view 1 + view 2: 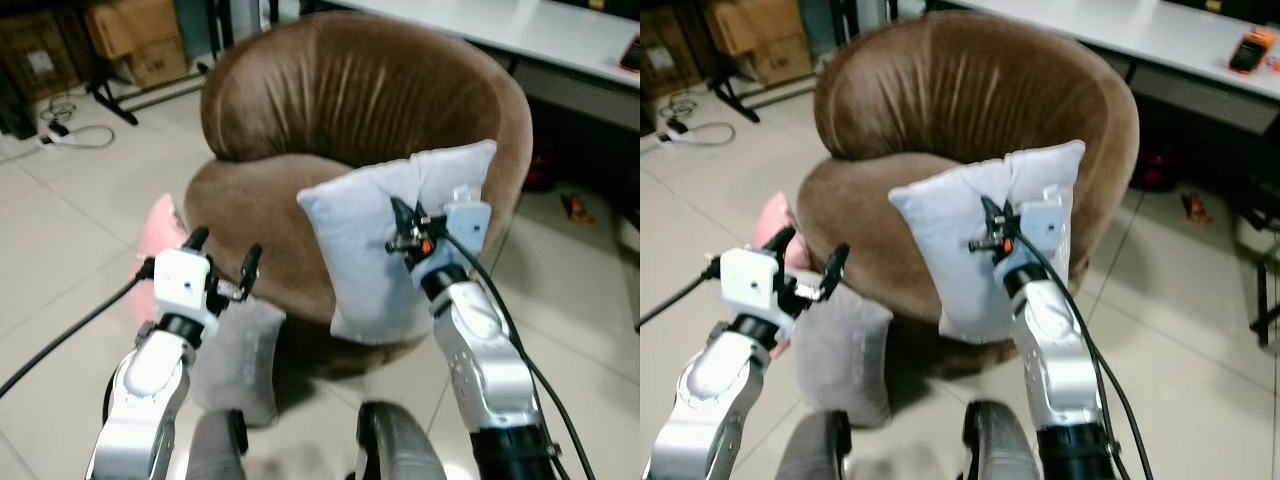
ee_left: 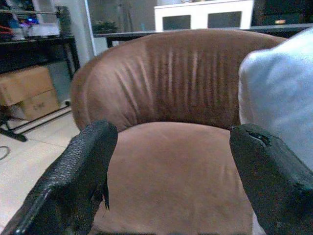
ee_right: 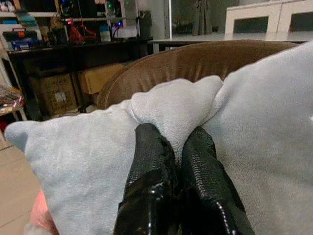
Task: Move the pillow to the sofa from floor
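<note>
A pale grey pillow (image 1: 370, 240) hangs upright off the floor in front of the round brown sofa chair (image 1: 360, 110), level with its seat edge. My right gripper (image 1: 405, 235) is shut on a pinched fold of this pillow (image 3: 98, 161), and the two black fingers (image 3: 151, 161) press together around the fabric. My left gripper (image 1: 222, 255) is open with nothing in it, held at the seat's left front. In the left wrist view its fingers (image 2: 73, 181) frame the sofa seat (image 2: 171, 161), and the pillow (image 2: 283, 93) shows at one side.
A darker grey pillow (image 1: 240, 360) leans on the floor against the chair's base, and a pink pillow (image 1: 158, 235) lies to its left. A white table (image 1: 560, 30) stands behind the chair on the right. Cardboard boxes (image 1: 140, 40) and cables (image 1: 75, 135) are at the back left.
</note>
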Motion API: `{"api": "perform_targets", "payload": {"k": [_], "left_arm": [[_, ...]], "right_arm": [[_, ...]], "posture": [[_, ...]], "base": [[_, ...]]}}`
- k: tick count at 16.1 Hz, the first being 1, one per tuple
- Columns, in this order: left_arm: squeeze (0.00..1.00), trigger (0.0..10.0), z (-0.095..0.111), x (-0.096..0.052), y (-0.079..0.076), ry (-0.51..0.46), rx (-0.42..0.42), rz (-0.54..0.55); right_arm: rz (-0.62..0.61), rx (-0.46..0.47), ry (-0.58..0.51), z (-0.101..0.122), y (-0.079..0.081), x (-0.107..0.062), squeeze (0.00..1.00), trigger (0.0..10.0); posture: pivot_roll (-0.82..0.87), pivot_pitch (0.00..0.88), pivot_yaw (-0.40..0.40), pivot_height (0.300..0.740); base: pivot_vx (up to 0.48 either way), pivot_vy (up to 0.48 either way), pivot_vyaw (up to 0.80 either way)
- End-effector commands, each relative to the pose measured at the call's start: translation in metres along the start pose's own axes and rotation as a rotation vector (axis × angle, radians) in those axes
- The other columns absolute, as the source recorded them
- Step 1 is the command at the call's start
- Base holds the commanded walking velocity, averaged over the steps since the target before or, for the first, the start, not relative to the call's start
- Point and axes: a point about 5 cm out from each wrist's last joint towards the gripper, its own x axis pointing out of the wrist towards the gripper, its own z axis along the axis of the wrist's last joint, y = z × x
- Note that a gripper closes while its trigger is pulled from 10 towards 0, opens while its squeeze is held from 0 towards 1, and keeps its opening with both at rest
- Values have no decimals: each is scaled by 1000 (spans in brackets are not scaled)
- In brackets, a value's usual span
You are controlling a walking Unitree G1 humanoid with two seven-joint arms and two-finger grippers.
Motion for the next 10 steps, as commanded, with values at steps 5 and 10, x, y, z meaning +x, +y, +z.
{"api": "perform_targets", "payload": {"k": [5, 10], "left_arm": [[0, 10000, 6, -4, -1, -18, 13, 52], [0, 10000, 17, 3, -4, -22, 35, -33]], "right_arm": [[28, 6, 16, 2, 3, -11, 0, 10000], [-76, 16, -23, 13, -15, -18, 0, 10000]], "posture": [[27, 0, -94, 722], [-24, 0, -60, 740]], "base": [[0, 0, 0], [0, 0, 0]]}}
